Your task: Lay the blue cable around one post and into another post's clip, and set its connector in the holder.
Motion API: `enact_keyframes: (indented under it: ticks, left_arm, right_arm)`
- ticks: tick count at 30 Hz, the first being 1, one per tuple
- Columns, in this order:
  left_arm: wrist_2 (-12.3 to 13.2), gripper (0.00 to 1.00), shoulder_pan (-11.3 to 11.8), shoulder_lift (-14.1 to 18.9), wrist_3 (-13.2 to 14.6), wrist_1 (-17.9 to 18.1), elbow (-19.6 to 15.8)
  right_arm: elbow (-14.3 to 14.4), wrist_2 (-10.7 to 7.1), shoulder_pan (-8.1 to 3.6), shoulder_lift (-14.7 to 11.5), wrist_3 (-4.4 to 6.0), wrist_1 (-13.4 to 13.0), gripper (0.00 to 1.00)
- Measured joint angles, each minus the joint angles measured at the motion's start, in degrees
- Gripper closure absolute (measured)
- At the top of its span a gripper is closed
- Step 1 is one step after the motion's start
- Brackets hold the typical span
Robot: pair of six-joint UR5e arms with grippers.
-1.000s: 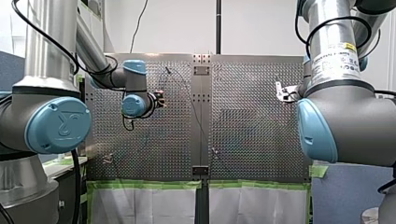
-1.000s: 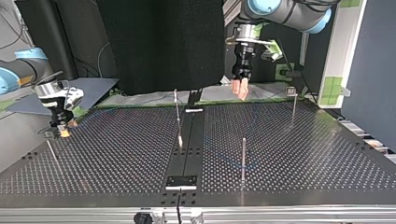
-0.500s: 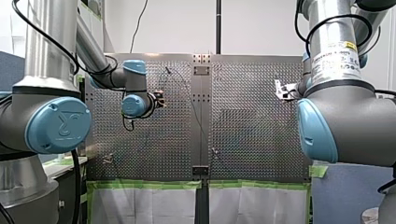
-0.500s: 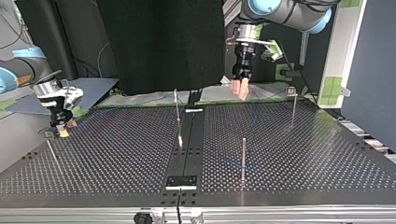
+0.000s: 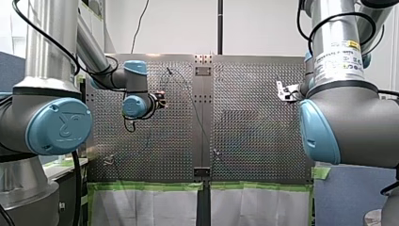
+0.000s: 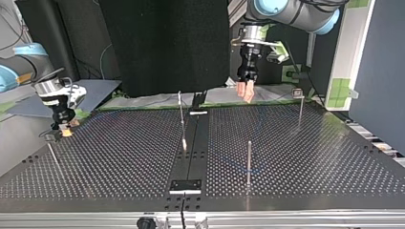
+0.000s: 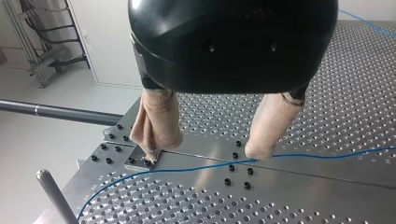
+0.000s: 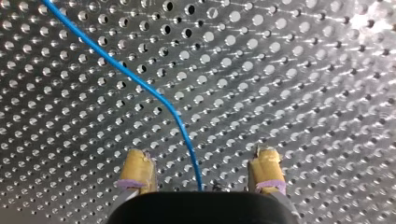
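Observation:
The thin blue cable [image 8: 154, 100] lies flat on the perforated plate and runs between the yellow pads of my right gripper [image 8: 201, 161], which stands open just above it. In the top view this right gripper [image 6: 65, 132] hangs low over the table's left edge, near a short post [image 6: 52, 155]. My left gripper [image 7: 203, 154] is open, with another stretch of the blue cable [image 7: 196, 166] running crosswise past its beige fingertips on the table. In the top view the left gripper [image 6: 246, 90] hangs over the far edge. The connector is not visible.
Upright posts stand on the table: one near the middle [image 6: 249, 162], one beside the centre strip [image 6: 180, 112], one with a clip top at the right [image 6: 299, 107]. A small black holder plate [image 6: 186, 185] sits at the near end of the strip. A post [image 7: 56, 196] rises beside my left gripper.
My right gripper has shifted slightly away from the table's left edge and toward the far side in the top view. The left arm has not moved.

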Motion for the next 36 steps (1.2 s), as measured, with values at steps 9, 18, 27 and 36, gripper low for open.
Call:
enact_keyframes:
  ticks: [9,18,27,36]
  left_arm:
    - [0.0,0.0,0.0,0.0,-0.2,0.0,0.0]
    - [-0.3,0.0,-0.6,0.0,-0.6,-0.1,-1.2]
    - [-0.7,0.0,-0.9,-1.5,-2.0,0.4,-4.3]
    - [-1.9,0.0,-1.6,-5.6,0.0,-0.9,-4.7]
  right_arm:
    - [4.3,-0.15,1.4,-4.3,3.29,-4.1,0.01]
    - [8.7,0.51,5.32,-5.4,3.22,-8.5,0.01]
    - [13.2,4.64,9.8,-5.1,3.12,-13.0,0.01]
    - [16.5,8.67,13.83,-5.0,3.01,-16.9,0.01]
